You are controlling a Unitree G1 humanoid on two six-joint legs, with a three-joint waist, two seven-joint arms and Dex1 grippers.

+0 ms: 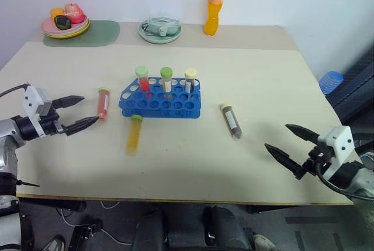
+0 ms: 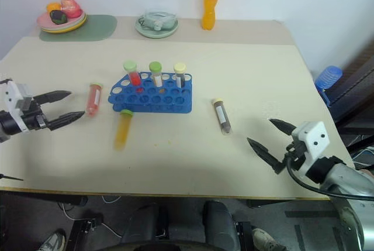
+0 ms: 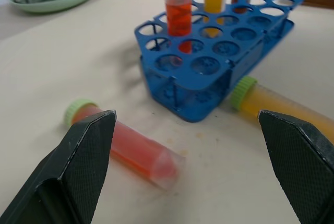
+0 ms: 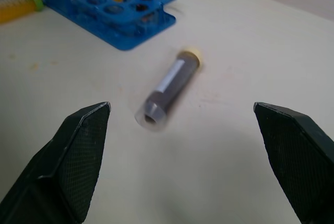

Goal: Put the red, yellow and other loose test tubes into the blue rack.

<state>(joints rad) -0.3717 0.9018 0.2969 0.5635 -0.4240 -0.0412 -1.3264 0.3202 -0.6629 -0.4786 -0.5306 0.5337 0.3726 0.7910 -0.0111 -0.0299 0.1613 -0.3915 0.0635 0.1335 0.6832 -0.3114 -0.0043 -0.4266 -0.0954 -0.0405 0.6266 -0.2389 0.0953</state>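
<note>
A pale beige rectangular table [image 1: 245, 87] stands against a white wall. At its middle sits the bright blue plastic rectangular tube rack [image 1: 160, 99] with rows of round holes. Three capped tubes stand upright in the rack's far row: one with red liquid and a green cap [image 1: 142, 79], one with a green cap [image 1: 166, 78], and one with a pale yellow cap [image 1: 190, 79].

Three loose tubes lie flat on the table. The clear plastic tube of red liquid with a green cap [image 1: 103, 103] lies just left of the rack, apart from it. The clear plastic tube of yellow-orange liquid with a green cap [image 1: 134, 133] lies at the rack's near left corner, its cap just beside the rack's base. The clear plastic tube of dark brown liquid with a pale yellow cap [image 1: 231, 120] lies to the right of the rack, apart from it.

The left gripper [image 1: 78, 113] hovers at the left edge of the table, its two black fingers spread wide, pointing toward the red tube and holding nothing. The right gripper [image 1: 287, 144] hovers at the near right, fingers likewise spread wide and empty, pointing toward the brown tube.

Along the far edge stand a tall orange drink bottle [image 1: 214, 3], a pale green round dish [image 1: 159, 31] and a plate of coloured food items [image 1: 65, 24] on a green mat [image 1: 100, 33].
</note>
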